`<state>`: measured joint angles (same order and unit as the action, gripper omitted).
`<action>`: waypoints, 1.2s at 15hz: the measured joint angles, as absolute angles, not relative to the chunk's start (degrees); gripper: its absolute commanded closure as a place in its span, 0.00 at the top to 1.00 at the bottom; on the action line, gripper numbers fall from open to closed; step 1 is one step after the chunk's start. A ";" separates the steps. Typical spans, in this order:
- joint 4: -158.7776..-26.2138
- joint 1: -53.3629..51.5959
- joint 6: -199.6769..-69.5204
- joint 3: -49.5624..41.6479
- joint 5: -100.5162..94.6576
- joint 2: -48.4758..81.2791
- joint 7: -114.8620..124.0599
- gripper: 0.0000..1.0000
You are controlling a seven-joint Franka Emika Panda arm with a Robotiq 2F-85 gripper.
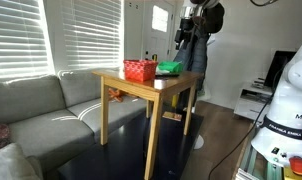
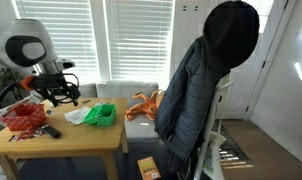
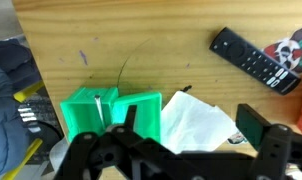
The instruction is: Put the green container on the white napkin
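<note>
The green container [image 3: 96, 112] lies on the wooden table [image 3: 141, 40], right beside the white napkin [image 3: 199, 118] and touching its edge. My gripper [image 3: 190, 123] is open and empty. It hovers above the napkin, with one finger near the container's side and the other past the napkin's far edge. In an exterior view the green container [image 2: 102, 115] sits next to the napkin [image 2: 77, 115], with my gripper [image 2: 62, 94] above them. The container also shows on the table top in an exterior view [image 1: 169, 68].
A red mesh basket [image 2: 25, 117] [image 1: 140, 70] stands on the table next to the napkin. A black remote [image 3: 255, 60] [image 2: 51, 131] lies near it. A dark jacket on a stand [image 2: 206, 80] and a grey sofa [image 1: 41, 110] flank the table.
</note>
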<state>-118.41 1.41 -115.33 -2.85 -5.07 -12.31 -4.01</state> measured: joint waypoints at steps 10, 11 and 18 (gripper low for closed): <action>-111.07 2.73 -123.60 -3.45 -7.58 -1.81 -4.08 1.00; -110.95 2.73 -123.60 -3.45 -7.59 -1.81 -4.07 1.00; -110.91 4.04 -127.48 -4.71 -6.42 2.41 -4.36 1.00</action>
